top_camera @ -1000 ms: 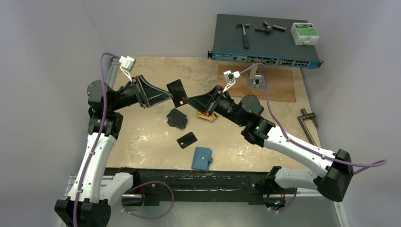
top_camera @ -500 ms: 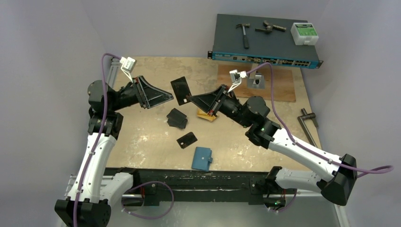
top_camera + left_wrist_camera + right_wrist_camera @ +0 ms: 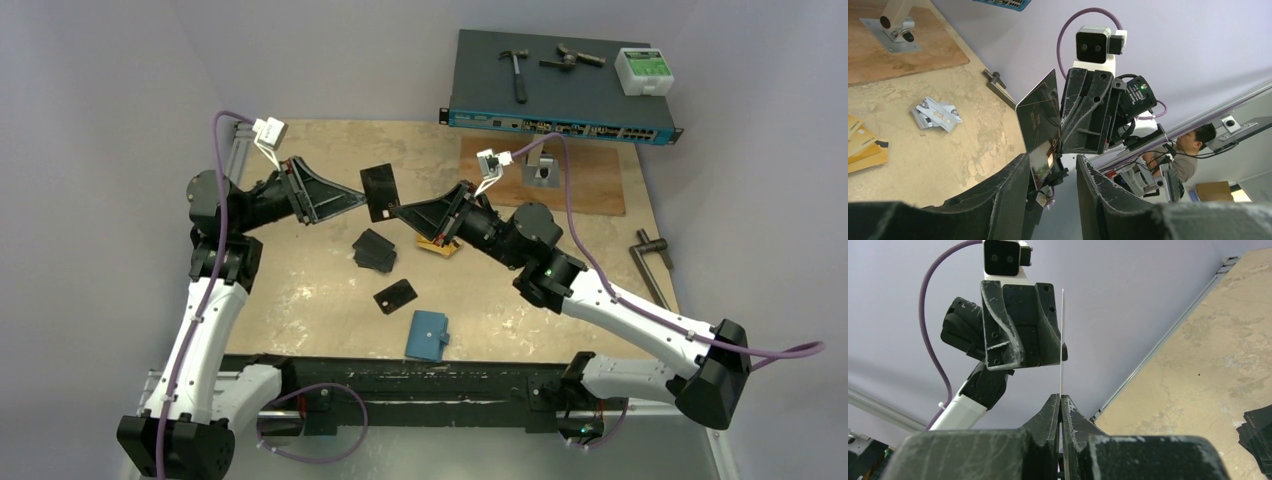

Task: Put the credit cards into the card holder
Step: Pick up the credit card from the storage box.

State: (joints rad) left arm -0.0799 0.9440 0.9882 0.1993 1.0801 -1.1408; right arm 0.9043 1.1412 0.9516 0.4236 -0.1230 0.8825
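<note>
Black card (image 3: 380, 190) stands on edge in the air, pinched along one edge by the right gripper (image 3: 1060, 399), whose jaws are clamped tight on it. It seems to be offered that way so the left gripper (image 3: 1053, 160), facing it with jaws apart and gripping nothing, can take or re-seat it. The teal holder (image 3: 428, 335) lies closed near the table's (image 3: 300, 290) front edge, well apart from both grippers, and likely needs opening first.
</note>
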